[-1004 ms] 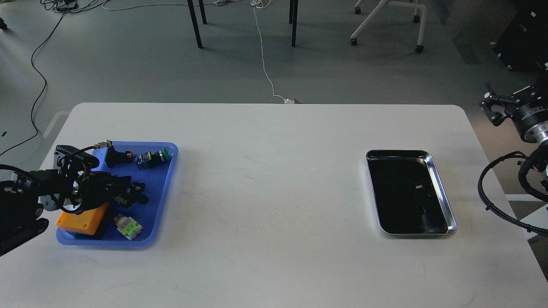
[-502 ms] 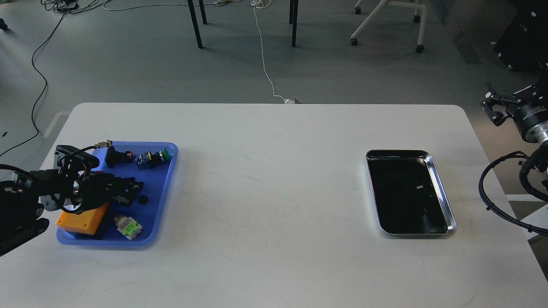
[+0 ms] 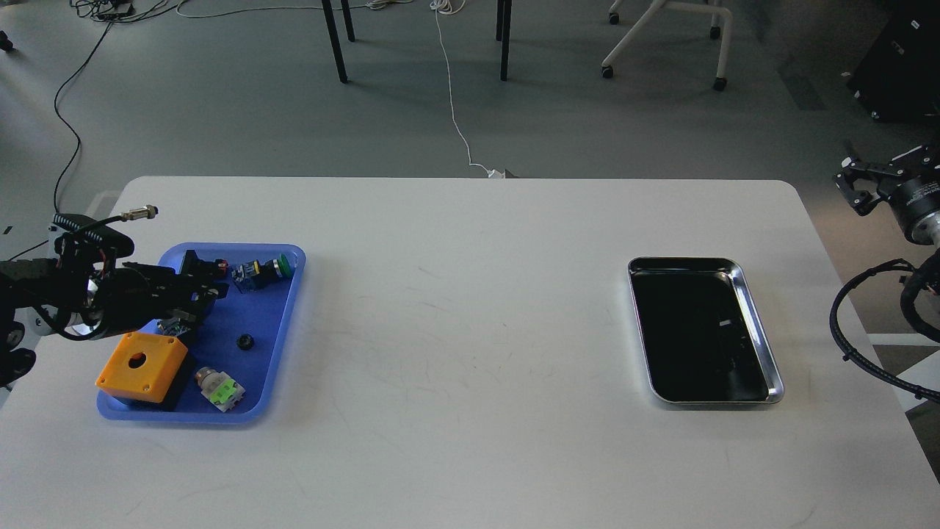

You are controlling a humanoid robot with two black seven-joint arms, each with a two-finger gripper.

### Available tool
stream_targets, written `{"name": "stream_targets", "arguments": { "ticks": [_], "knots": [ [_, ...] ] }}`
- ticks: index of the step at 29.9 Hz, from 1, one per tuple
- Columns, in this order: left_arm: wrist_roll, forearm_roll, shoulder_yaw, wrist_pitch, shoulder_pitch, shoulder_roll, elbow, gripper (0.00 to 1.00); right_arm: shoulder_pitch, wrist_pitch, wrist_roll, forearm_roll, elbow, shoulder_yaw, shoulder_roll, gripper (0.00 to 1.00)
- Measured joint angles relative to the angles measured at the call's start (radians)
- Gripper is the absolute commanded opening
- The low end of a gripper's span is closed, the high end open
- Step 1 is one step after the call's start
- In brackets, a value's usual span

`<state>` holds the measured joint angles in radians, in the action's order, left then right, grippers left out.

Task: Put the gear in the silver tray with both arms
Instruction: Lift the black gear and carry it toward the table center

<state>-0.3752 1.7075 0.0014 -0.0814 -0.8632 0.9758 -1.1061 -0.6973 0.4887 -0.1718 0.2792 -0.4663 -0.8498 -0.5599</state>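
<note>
Pulled back, left tool [image 3: 197,292] hovers beside gear [image 3: 244,342].

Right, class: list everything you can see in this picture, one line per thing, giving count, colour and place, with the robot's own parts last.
Table: one, white, fills the foreground.
Silver tray: one, shiny rim, dark bottom, table's right.
Blue tray: one, blue, table's left.
Orange box: one, orange with round hole, blue tray's near left.
Green-capped button: one, green, yellow and black, blue tray's far side.
Small black round part: one, black, blue tray's middle.
Green-and-white part: one, blue tray's near edge.
Left end effector: one, black, over blue tray's far left.
Right end effector: one, black, beyond the table's right edge.
</note>
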Motion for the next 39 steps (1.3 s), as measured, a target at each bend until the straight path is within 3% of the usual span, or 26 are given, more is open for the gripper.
{"name": "stream_targets", "arguments": {
  "ticks": [7,12,15,23,28,33,39],
  "knots": [
    [0.006,0.000,-0.008,-0.044,-0.160,0.084,-0.208,0.14,0.013,0.000,0.001,0.000,-0.001,0.000,-0.030,1.00],
    [0.016,0.000,-0.012,-0.071,-0.303,-0.073,-0.216,0.14,0.038,0.000,0.001,0.000,-0.006,-0.001,-0.061,1.00],
    [0.027,0.001,-0.011,-0.089,-0.361,-0.217,-0.183,0.14,0.055,0.000,0.002,0.000,-0.007,-0.002,-0.088,1.00],
    [0.125,0.020,0.010,-0.100,-0.368,-0.595,-0.044,0.14,0.113,0.000,0.002,0.001,-0.016,-0.001,-0.137,1.00],
    [0.137,0.059,0.027,-0.097,-0.335,-0.832,0.099,0.14,0.149,0.000,0.002,0.002,-0.013,0.001,-0.139,1.00],
    [0.137,0.072,0.078,-0.083,-0.285,-0.960,0.208,0.15,0.164,0.000,0.000,0.002,-0.013,0.000,-0.139,1.00],
    [0.131,0.072,0.184,-0.023,-0.230,-0.975,0.364,0.16,0.165,0.000,0.000,0.002,-0.012,-0.001,-0.139,1.00]
  ]
}}
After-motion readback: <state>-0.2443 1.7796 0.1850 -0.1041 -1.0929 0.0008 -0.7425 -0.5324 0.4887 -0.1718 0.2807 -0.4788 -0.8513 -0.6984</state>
